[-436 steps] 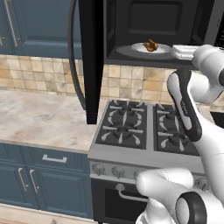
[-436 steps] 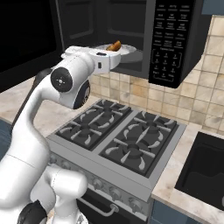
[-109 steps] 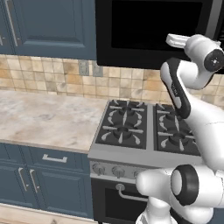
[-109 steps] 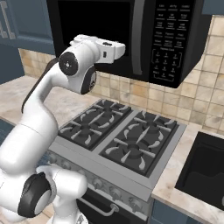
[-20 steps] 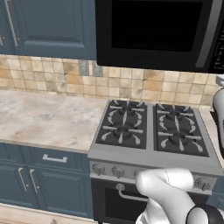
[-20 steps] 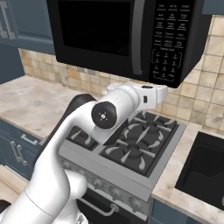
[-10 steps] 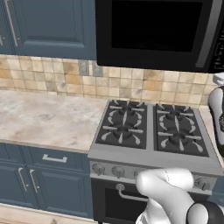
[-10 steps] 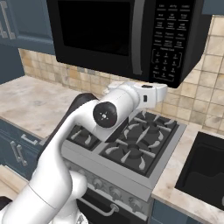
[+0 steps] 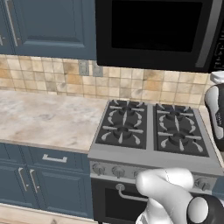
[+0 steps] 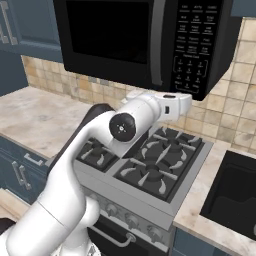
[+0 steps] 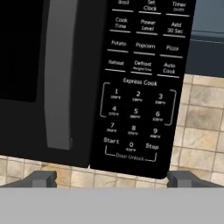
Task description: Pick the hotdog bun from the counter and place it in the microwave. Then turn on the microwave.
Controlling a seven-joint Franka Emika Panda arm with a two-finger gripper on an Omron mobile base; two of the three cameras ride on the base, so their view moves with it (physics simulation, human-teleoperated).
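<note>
Overhead, in the left base view, the microwave point(image 9: 153, 33) hung as a black box with a dark glass door shut, above a black gas stove point(image 9: 151, 131) with four burners. Marbled beige bench point(image 9: 43, 120) lay left of it, over dark blue cabinet fronts with silver handles.

Right base view: white arm reached up beneath the keypad.

Hand view: keypad read Cook Time, Power Level, Add 30 Sec, Potato, Popcorn, Pizza, Reheat, Defrost, Auto Cook, Express Cook, Start, Stop, Door Unlock. Tool point(image 11: 111, 178) spread wide, grasping nothing. Hotdog bun most likely inside the microwave.
</note>
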